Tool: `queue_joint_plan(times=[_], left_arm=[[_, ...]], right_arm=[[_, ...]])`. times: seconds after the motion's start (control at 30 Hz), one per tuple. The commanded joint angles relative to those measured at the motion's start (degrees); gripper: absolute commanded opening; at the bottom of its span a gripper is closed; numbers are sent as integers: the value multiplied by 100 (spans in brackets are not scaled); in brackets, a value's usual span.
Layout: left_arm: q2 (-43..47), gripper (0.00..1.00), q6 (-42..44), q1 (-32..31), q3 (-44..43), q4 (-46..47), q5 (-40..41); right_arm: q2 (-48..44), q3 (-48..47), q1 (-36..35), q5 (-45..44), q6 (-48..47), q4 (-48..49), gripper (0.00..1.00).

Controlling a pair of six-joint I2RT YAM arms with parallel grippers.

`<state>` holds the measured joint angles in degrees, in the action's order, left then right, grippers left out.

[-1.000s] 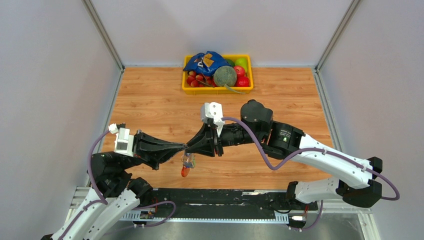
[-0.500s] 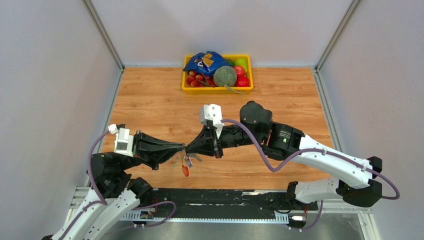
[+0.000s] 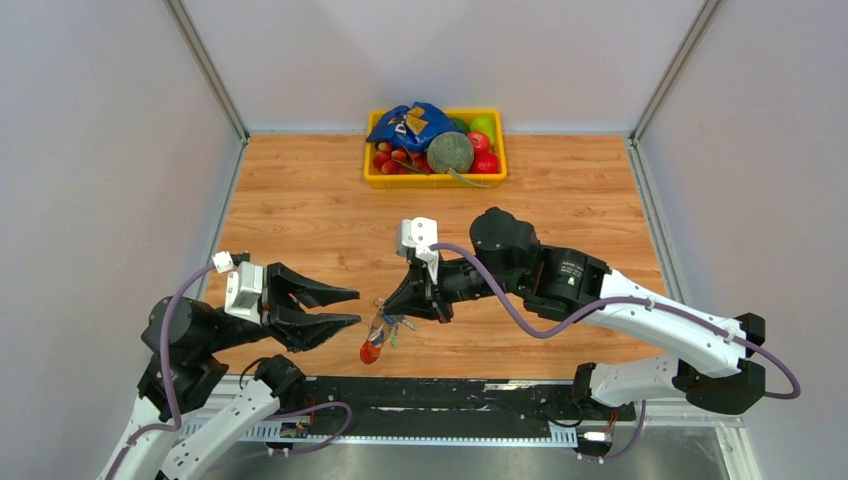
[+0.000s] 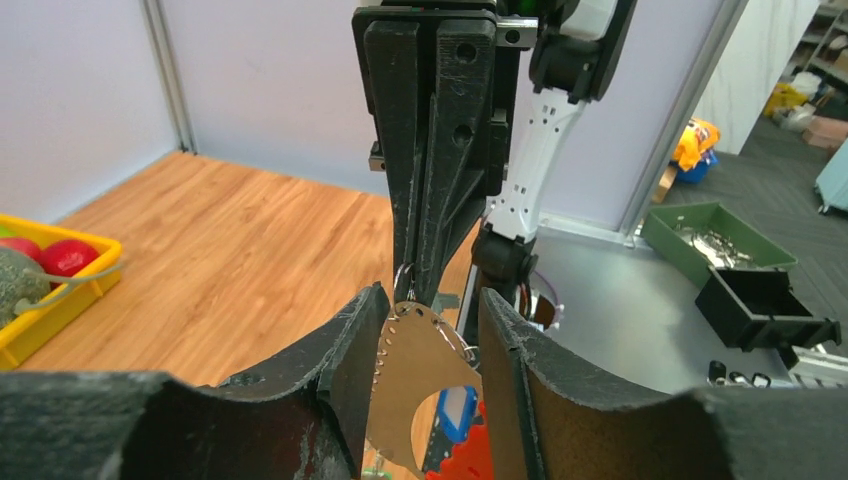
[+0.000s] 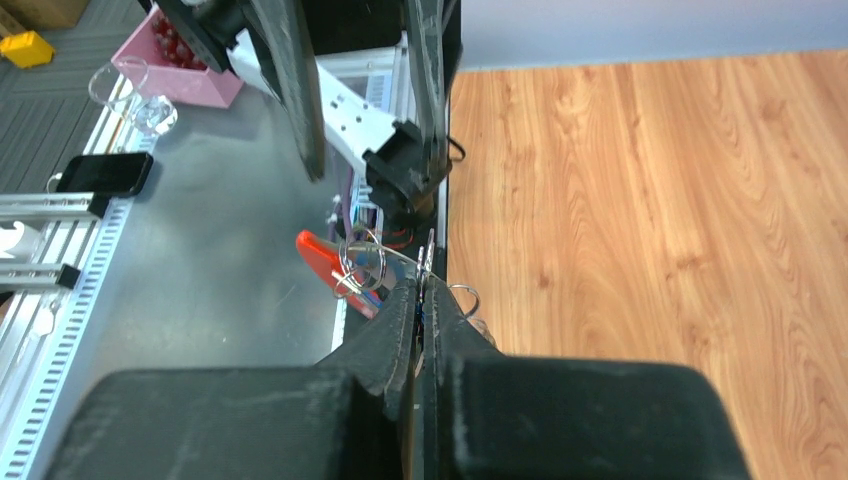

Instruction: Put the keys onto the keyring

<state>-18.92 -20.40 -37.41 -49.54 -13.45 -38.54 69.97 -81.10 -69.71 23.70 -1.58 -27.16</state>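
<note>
Hanging clear of the surface near its front edge, the keyring dangles from the right end effector, whose fingers are pressed together on one of its wire loops. We see a blue key head in the bunch beside the red clip and a tan tag, but we cannot tell whether it is threaded, nor find a second key. The left end effector is spread, just beside the bunch. We judge the threading unfinished.
</note>
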Motion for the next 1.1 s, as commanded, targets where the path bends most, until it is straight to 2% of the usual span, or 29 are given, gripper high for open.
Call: queue_joint_plan(times=[0.0,0.33,1.07], left_arm=[[-187,50,573,-3,-392,-921,-94],[-714,50,1092,-3,-741,-1507,-578],[-1018,46,1448,-3,-911,-2100,-751]], right_arm=[[-21,-444,-25,159,16,-377,0],[389,-775,-23,732,309,-882,0],[985,-1221,-16,613,574,-1303,0]])
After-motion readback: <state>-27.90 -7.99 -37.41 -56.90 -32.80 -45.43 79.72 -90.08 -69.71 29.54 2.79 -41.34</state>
